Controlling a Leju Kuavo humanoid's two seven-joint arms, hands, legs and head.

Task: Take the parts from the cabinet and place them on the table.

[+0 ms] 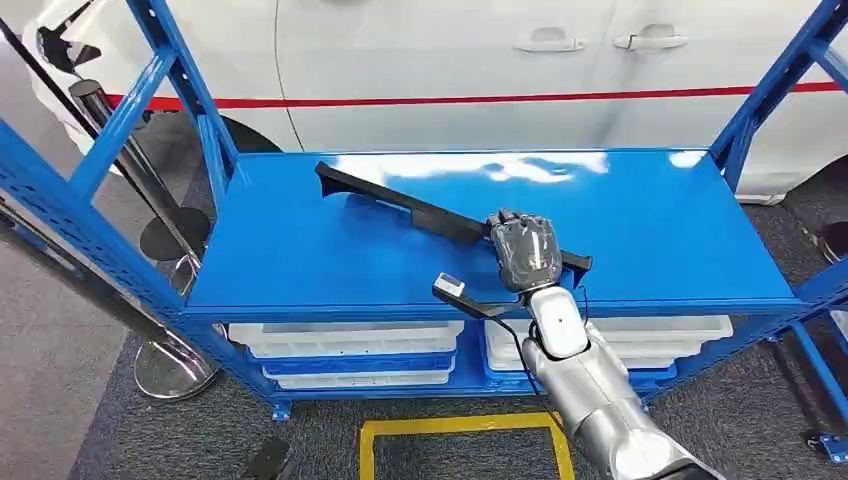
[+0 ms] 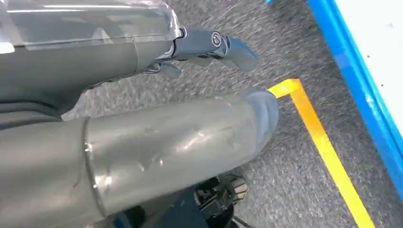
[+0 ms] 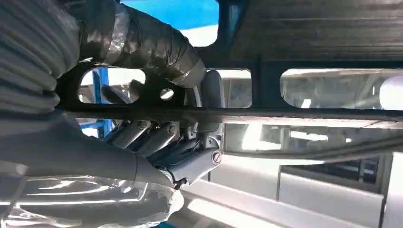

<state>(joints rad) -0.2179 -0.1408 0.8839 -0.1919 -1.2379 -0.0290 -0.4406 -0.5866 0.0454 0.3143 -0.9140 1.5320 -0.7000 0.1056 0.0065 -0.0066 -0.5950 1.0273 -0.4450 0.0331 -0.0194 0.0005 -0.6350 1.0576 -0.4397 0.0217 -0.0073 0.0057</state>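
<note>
1 long black part (image 1: 420, 208) is what you are handling here, and your right hand (image 1: 526, 250) is clenched around it near its right end. In the head view your silver right arm (image 1: 600, 395) rises from about 5 o'clock, smooth and rounded, with a white wrist segment just behind the dark hand. The part is a slim, matte, angular strip. It runs diagonally from the hand up toward 10 o'clock across the glossy blue shelf top (image 1: 300, 250), with a short stub poking out past the hand toward 3 o'clock. In the right wrist view the fingers (image 3: 157, 137) curl under the strip while the thick taped thumb (image 3: 142, 42) lies over it, and you can see oval cut-outs along the part's flat web.

Your left hand (image 2: 209, 45) hangs over speckled grey carpet (image 2: 294, 185), beside a yellow tape line (image 2: 328, 147); its fingers are apart and hold nothing.

Below the shelf top, shallow white trays (image 1: 345, 340) sit in the blue rack. Further out, at 12 o'clock, a white car body (image 1: 450, 60) with a thin red stripe stands behind the rack. At 9 o'clock a chrome post stands on a round base (image 1: 170, 365).
</note>
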